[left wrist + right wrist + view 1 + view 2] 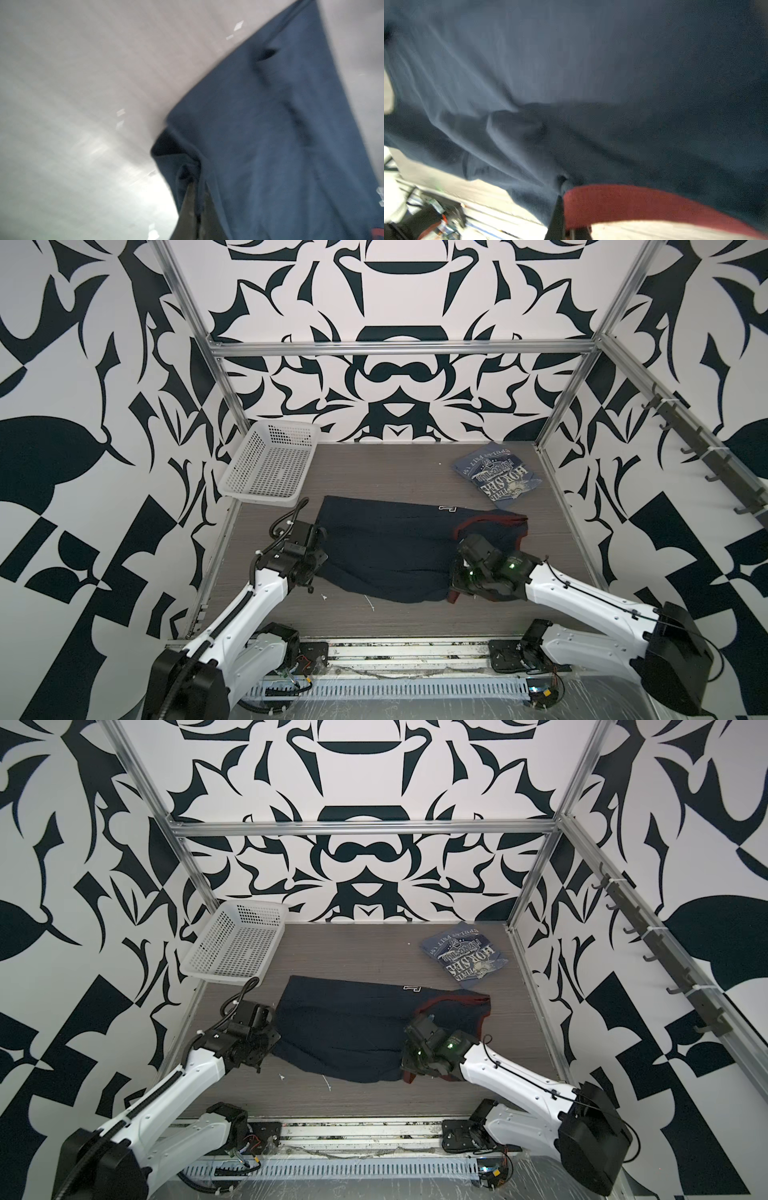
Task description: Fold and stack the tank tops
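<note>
Navy tank top (386, 556), axis: long axis runs left to right across mid-frame in both top views, with the plain end at left and the red-trimmed openings at right.
Navy tank top, look: dark, rumpled, with a small white letter mark on its far edge.
Navy tank top, place: centre of the table (395, 472), between the arms.
Slate-blue tank top (496, 477): a small folded rectangle, tilted, at the table's upper right; its print faces up and reads upside down. It lies very close to the navy one.
Left tool (319, 560): pinched together on the navy top's left edge; cloth bunches at its fingers (188, 212).
Right tool (456, 578): clamped on the navy top's red trim (633, 203), lower right.
</note>
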